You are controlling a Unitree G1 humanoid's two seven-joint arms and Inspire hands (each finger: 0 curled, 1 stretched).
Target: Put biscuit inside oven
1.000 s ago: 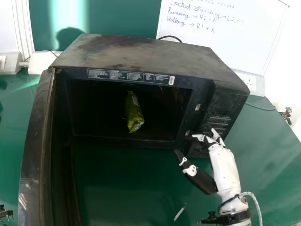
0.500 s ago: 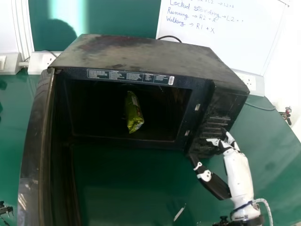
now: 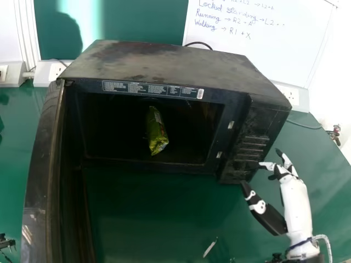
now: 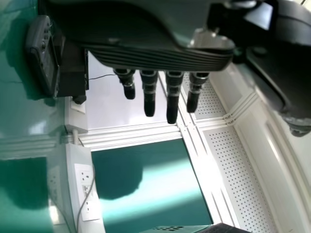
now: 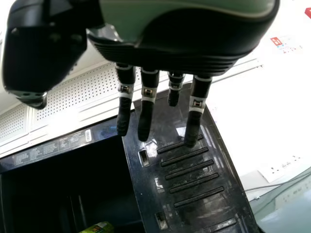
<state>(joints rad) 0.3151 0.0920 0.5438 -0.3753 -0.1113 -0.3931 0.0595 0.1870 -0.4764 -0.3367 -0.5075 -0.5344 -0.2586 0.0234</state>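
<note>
Fingers (image 4: 172,97) of the left hand (image 4: 112,19) hang straight and slightly spread in the left wrist view, clamped on nothing. In the head view, the open oven door (image 3: 39,181) stands between eight and nine o'clock, hinged on the left of the dark oven (image 3: 164,63). A power socket (image 3: 56,70) sits at ten o'clock, and a green panel (image 3: 126,24) at eleven. Near the middle of the view, the green biscuit packet (image 3: 156,131) is inside the oven, well in from the door, its long side running roughly from twelve to six. The green table (image 3: 142,219) runs across six o'clock, with a small pale strip (image 3: 209,247) on it between five and six. Towards one o'clock is a whiteboard (image 3: 252,44) with handwriting. At three o'clock is the oven's ribbed control panel (image 3: 251,145). The right hand (image 3: 295,200) is at four o'clock, outside the oven and near that panel, its thumb well apart from the fingers and nothing in its grasp; whether a fingertip touches the panel cannot be told.
</note>
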